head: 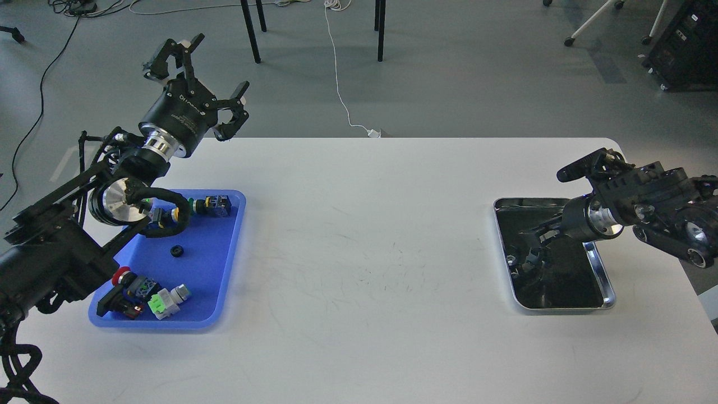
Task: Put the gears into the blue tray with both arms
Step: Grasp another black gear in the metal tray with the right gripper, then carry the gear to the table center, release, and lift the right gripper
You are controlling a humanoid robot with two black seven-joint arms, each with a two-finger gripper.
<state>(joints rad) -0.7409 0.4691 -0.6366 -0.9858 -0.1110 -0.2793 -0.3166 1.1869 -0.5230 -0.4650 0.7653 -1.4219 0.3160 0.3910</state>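
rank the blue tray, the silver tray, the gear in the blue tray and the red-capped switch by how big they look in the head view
1. blue tray, largest
2. silver tray, clearly smaller in this view, though partly covered by the right arm
3. red-capped switch
4. gear, smallest

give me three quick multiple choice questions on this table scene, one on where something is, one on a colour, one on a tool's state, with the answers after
1. Where does the black gear lie?
A. in the blue tray
B. on the bare table
C. on the floor

2. What colour is the round cap of the switch at the tray's near left?
A. yellow
B. white
C. red

3. How is the left tool?
A. shut on a gear
B. open, raised beyond the tray
C. flat on the table

Answers: A, the gear sits on the tray's blue floor; C, the cap shows red; B, its fingers are spread with nothing between them.
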